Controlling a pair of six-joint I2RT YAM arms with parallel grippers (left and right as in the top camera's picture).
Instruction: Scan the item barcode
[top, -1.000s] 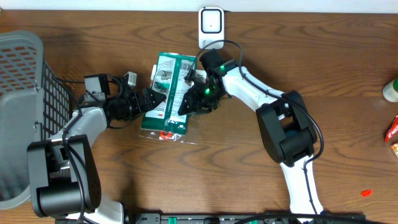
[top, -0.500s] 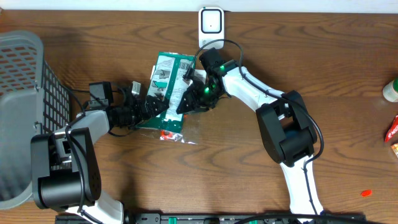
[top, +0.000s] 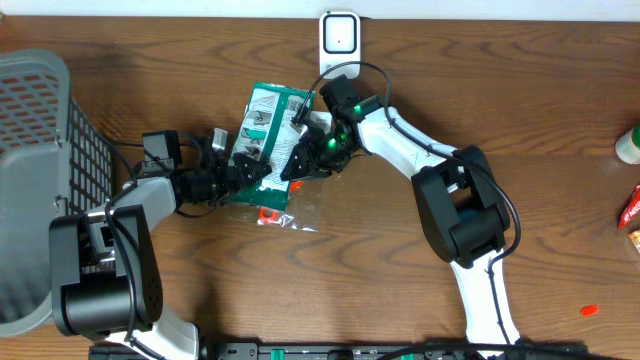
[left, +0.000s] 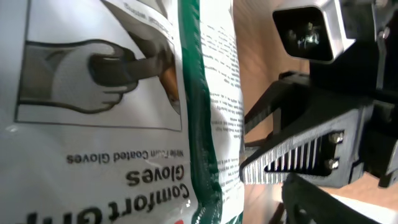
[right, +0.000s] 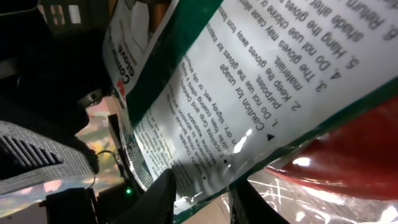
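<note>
The left end effector is standing open at the glove package's left edge. The right end effector is straddling its right edge, grip unclear. Between them, the package's long axis is pointing away toward the scanner.

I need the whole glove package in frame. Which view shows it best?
Overhead: it takes in nearly the whole glove package. The left wrist view shows only part of its printed glove picture, the right wrist only its usage text, both close up.
</note>
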